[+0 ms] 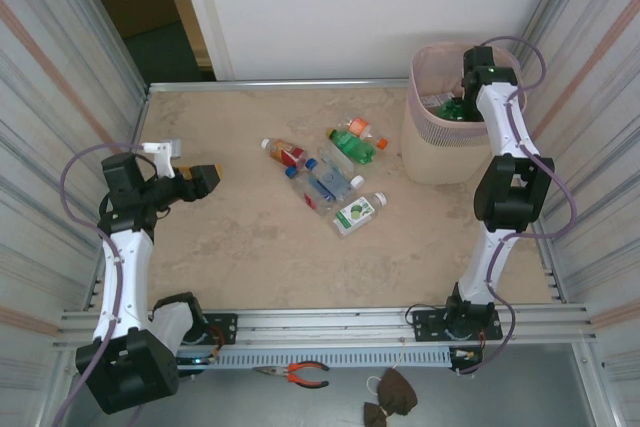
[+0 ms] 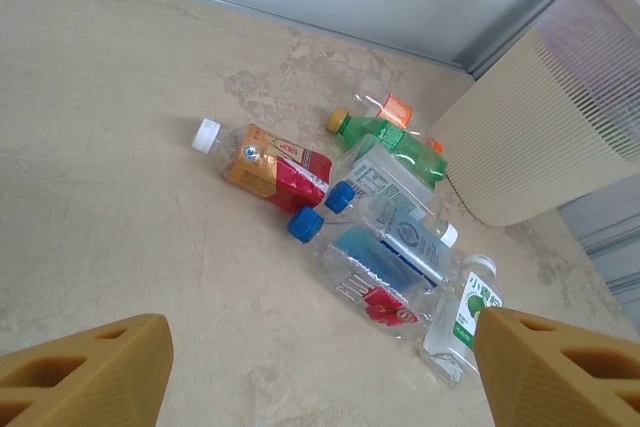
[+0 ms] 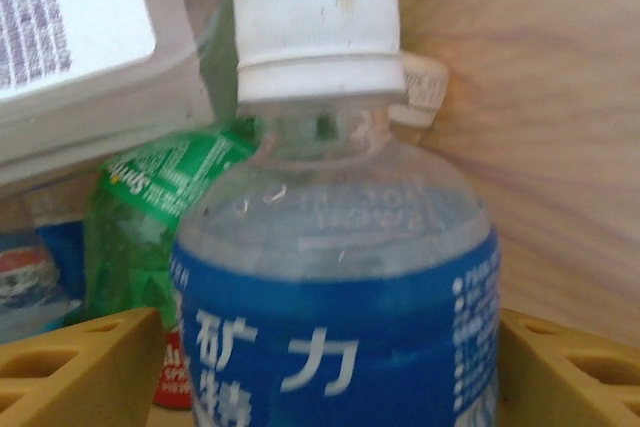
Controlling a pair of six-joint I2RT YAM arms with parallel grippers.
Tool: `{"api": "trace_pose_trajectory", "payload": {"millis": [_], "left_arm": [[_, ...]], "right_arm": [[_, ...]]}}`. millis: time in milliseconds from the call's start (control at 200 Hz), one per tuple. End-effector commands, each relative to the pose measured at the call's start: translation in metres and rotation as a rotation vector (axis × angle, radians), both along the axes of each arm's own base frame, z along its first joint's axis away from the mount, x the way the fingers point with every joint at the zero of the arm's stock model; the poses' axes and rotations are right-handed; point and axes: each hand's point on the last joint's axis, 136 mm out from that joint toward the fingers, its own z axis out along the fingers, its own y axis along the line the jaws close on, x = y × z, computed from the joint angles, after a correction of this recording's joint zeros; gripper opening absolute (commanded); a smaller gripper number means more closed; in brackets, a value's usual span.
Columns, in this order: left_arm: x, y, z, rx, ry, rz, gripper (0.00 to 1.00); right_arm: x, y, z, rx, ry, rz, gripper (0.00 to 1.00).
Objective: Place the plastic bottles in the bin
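Observation:
My right gripper (image 1: 466, 90) reaches down into the pink-beige bin (image 1: 440, 152). Between its yellow fingers (image 3: 80, 372) stands a clear bottle with a blue label and white cap (image 3: 335, 247), slightly blurred; a thin gap shows at the left finger, so the jaws are open. A green bottle (image 3: 150, 207) lies behind it inside the bin. Several plastic bottles lie clustered mid-table: a red-labelled one (image 2: 275, 162), a green one (image 2: 390, 139), a clear blue-capped one (image 2: 375, 272) and a lime-labelled one (image 2: 465, 317). My left gripper (image 1: 205, 179) hovers open left of them, holding nothing.
The bin's ribbed wall (image 2: 530, 137) stands just right of the bottle cluster, near the back right corner. Striped curtains close both sides of the table. Pliers (image 1: 300, 375) lie below the front rail. Bare tabletop (image 2: 150, 247) spreads between my left gripper and the bottles.

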Motion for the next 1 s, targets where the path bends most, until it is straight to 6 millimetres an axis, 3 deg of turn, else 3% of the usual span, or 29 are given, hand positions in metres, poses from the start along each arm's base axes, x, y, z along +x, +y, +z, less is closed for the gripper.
{"api": "trace_pose_trajectory", "payload": {"millis": [0, 261, 436, 601, 726, 761, 882, 992], "left_arm": [[-0.001, 0.0, -0.001, -0.012, -0.004, -0.011, 0.79], [0.0, -0.001, -0.002, -0.017, 0.002, -0.015, 0.78], [0.004, 0.001, -0.008, -0.01, 0.022, 0.02, 0.76], [0.009, -0.014, -0.019, 0.014, 0.098, 0.047, 0.76], [0.015, -0.033, -0.02, 0.039, 0.132, 0.059, 0.76], [0.017, -0.039, -0.02, 0.047, 0.135, 0.06, 0.76], [0.025, -0.063, -0.018, 0.067, 0.143, 0.031, 0.76], [0.029, -0.088, -0.017, 0.08, 0.152, -0.016, 0.75]], "right_arm": [[-0.016, 0.007, 0.056, 0.023, -0.083, -0.003, 0.84], [-0.04, 0.027, 0.125, 0.013, -0.226, 0.035, 0.86], [-0.056, 0.057, 0.159, 0.038, -0.315, 0.101, 0.86], [-0.069, 0.078, 0.178, 0.068, -0.365, 0.145, 0.86], [-0.076, 0.084, 0.178, 0.104, -0.382, 0.16, 0.86], [-0.074, 0.085, 0.176, 0.118, -0.391, 0.168, 0.83], [-0.061, 0.098, 0.172, 0.25, -0.409, 0.205, 0.57], [-0.042, 0.105, 0.162, 0.33, -0.406, 0.21, 0.46]]}}
